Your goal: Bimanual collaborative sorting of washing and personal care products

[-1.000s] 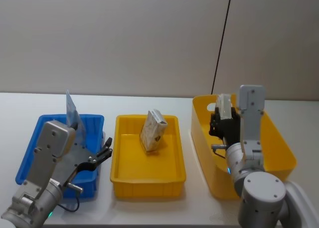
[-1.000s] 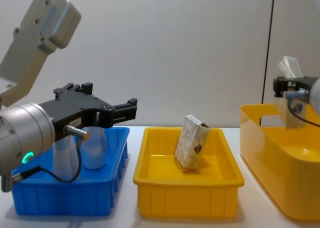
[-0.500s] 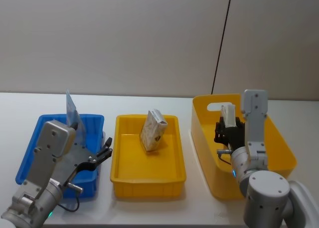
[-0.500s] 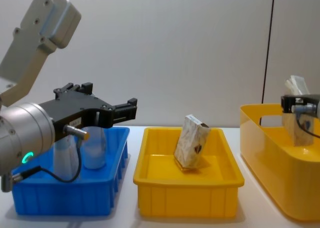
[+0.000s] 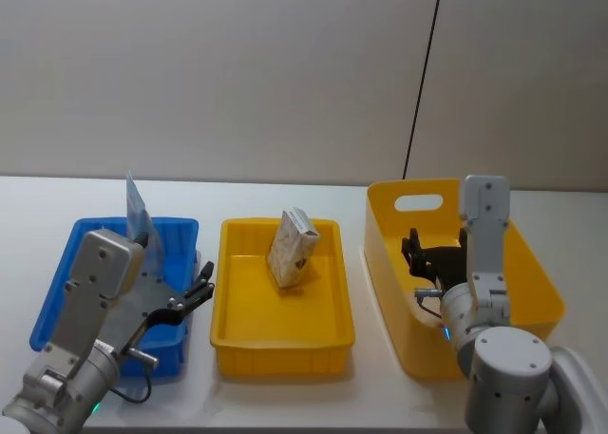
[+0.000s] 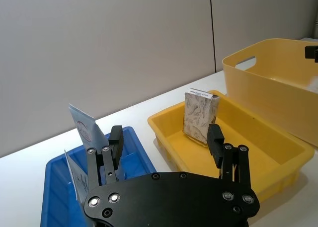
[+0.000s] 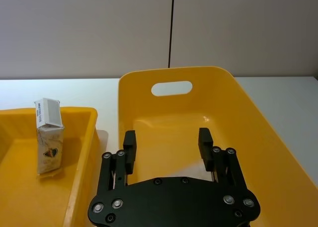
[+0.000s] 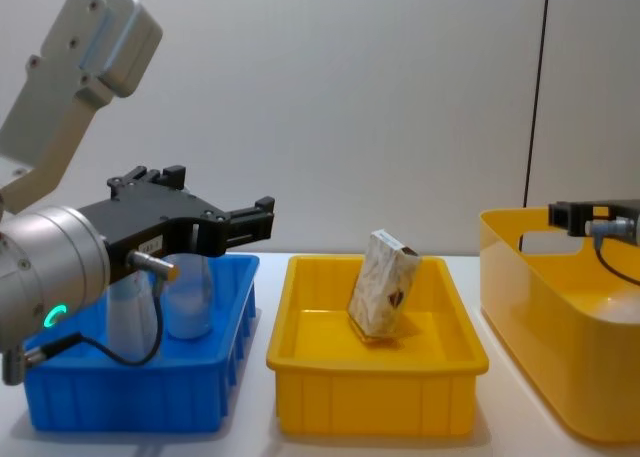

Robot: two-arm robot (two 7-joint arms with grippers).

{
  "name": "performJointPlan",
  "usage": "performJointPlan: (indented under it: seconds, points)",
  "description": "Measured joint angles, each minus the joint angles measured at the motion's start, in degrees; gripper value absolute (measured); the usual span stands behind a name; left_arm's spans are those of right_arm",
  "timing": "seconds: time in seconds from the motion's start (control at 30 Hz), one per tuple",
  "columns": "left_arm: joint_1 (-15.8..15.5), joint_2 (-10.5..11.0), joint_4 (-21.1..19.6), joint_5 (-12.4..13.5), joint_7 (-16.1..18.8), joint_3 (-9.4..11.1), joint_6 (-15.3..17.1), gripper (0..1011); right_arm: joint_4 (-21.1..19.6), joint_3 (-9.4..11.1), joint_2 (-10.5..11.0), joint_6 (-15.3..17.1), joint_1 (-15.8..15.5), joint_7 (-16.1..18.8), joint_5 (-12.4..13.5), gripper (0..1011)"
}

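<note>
Here, close in, the left gripper (image 5: 195, 293) hangs over the right side of the blue bin (image 5: 176, 228). Its two fingers are spread wide and hold nothing. The right gripper (image 7: 167, 140) hangs over the deep yellow tub (image 7: 134, 95), at about the height of its rim. Its fingers are spread too, and it is empty. A bit farther back, a pale tube (image 8: 188, 299) stands in the blue bin. The carton (image 5: 290, 249) sits in the yellow tray (image 5: 285, 358), between the bin and the tub, and it leans. At the far end of the blue bin a tube (image 5: 136, 206) sticks up tall.
</note>
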Motion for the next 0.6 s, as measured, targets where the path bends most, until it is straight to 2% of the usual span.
performJointPlan:
  seconds: [0.2,0.3,0.6]
  points:
    - [0.0,0.0,0.0,0.0,0.0,0.0,0.0,1001,-0.1,0.1,-0.2,-0.3,-0.3,0.0,-0.4,904]
    - [0.0,0.0,0.0,0.0,0.0,0.0,0.0,1001,-0.3,0.1,-0.2,-0.8,-0.5,0.0,-0.6,977]
    - [0.0,0.0,0.0,0.0,0.0,0.0,0.0,1001,-1.4,-0.4,0.0,-2.9,-1.3,1.0,-1.2,1004]
